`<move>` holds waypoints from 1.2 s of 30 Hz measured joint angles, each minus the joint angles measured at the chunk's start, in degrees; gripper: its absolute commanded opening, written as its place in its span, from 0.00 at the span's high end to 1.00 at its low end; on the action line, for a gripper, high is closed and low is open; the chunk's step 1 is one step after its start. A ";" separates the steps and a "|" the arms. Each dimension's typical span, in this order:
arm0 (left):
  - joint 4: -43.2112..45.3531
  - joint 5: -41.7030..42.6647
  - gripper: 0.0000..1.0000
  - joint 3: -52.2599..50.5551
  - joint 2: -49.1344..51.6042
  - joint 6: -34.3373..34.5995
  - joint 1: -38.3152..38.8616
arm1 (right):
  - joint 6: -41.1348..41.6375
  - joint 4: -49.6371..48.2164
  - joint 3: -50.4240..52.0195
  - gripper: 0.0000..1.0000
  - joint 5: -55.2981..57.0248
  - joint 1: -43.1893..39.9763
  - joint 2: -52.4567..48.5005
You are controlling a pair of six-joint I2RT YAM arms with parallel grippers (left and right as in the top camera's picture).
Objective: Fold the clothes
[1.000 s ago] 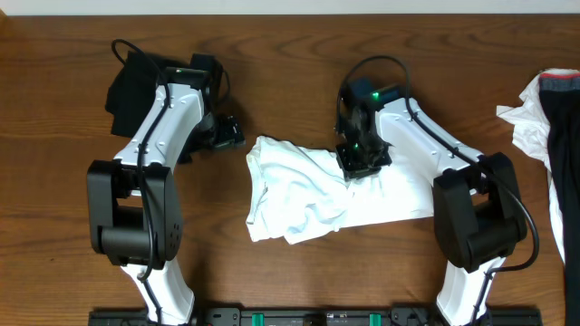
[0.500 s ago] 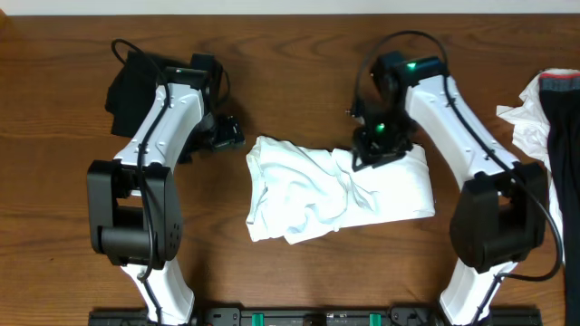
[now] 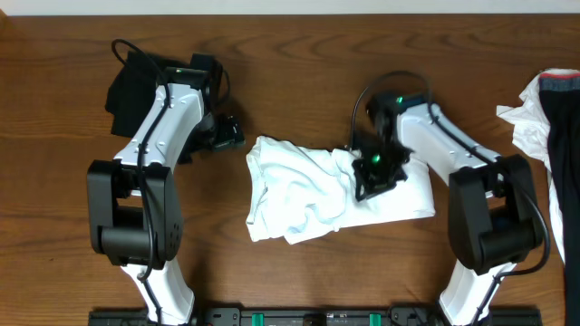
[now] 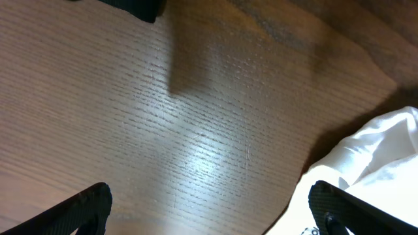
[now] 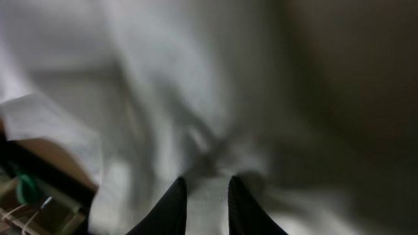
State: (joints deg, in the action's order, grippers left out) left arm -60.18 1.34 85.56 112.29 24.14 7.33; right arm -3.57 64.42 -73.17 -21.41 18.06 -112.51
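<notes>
Overhead: I am looking at the white T-shirt lying rumpled and partly bunched at mid-counter. A black garment is sitting at the far left, and white-and-dark garments at the right edge. The right fingers are moving just over the shirt's right half. The left fingers are hanging just beside its left edge, apart from it.

Left wrist: the left fingers are standing wide with nothing between them but bare wood. A corner of the T-shirt is showing at the right, which confirms the gap that the overhead view only suggests.

Right wrist: the picture is blurring, but the right fingers are standing narrow with white cloth between them. I cannot tell whether they are pinching it.

Handling: I am judging the shirt light, limp and easily dragged. It is best taken by a hem or shoulder edge, one layer at a time.
</notes>
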 measured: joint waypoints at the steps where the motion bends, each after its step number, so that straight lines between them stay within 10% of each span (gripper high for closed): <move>1: 0.00 0.00 0.02 0.00 0.00 0.00 0.00 | 0.00 -2.67 1.95 0.80 -0.39 0.31 0.00; 9: 0.00 0.02 0.02 0.00 0.00 0.02 0.00 | -0.02 -6.69 5.33 0.94 -3.45 0.68 0.28; 21: 0.00 0.00 0.02 0.00 0.00 0.00 0.00 | -0.46 -6.71 -7.56 0.87 -5.77 -1.33 7.65; 36: 0.00 -0.02 0.02 0.00 0.00 0.00 0.00 | 4.35 -37.42 10.62 0.79 0.44 -1.33 6.91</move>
State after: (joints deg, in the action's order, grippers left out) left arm -60.18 1.32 85.56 112.29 24.14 7.33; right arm 0.78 27.00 -62.54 -20.97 16.73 -105.60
